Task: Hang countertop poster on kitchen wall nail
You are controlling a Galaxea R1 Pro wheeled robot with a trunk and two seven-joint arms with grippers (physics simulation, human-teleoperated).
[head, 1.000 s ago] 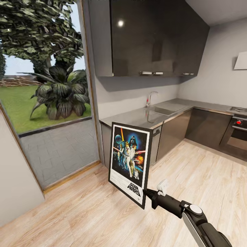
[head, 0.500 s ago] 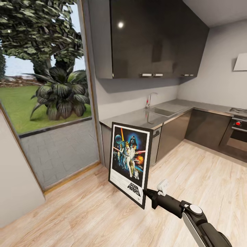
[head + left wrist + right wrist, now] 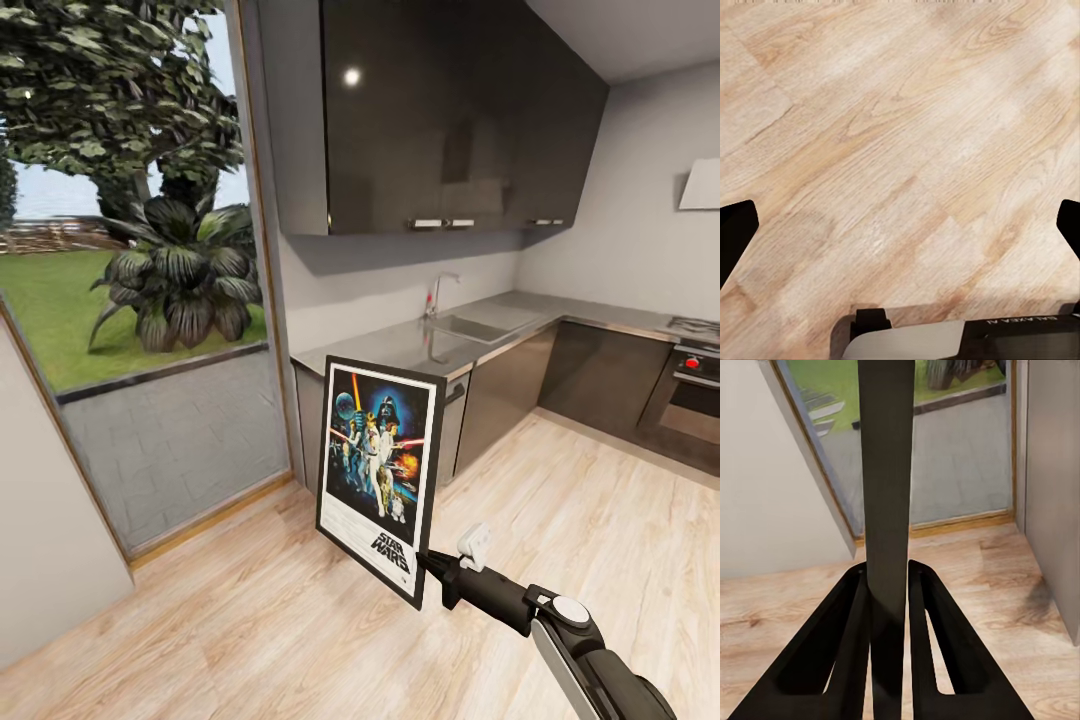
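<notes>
The poster (image 3: 380, 468) hangs upright above the floor, its Star Wars artwork facing me, in front of the end of the kitchen countertop (image 3: 400, 350). My right gripper (image 3: 428, 566) is shut on its lower right corner. In the right wrist view the poster (image 3: 886, 472) is a thin dark slab edge-on, pinched by my right gripper (image 3: 886, 585) between the two black fingers (image 3: 847, 645). My left gripper (image 3: 900, 225) is open over bare wooden floor (image 3: 892, 135), with only its fingertips (image 3: 735, 232) at the picture's sides.
The grey counter carries an inset sink (image 3: 482, 325) and faucet (image 3: 437, 292), with dark wall cabinets (image 3: 450, 110) above. An oven (image 3: 690, 395) stands at the right. A large glass door (image 3: 150, 280) to the garden is at the left. Wooden floor (image 3: 250, 620) spreads around me.
The whole picture has shifted slightly, so the camera has moved. The poster stays held the same way in my right gripper.
</notes>
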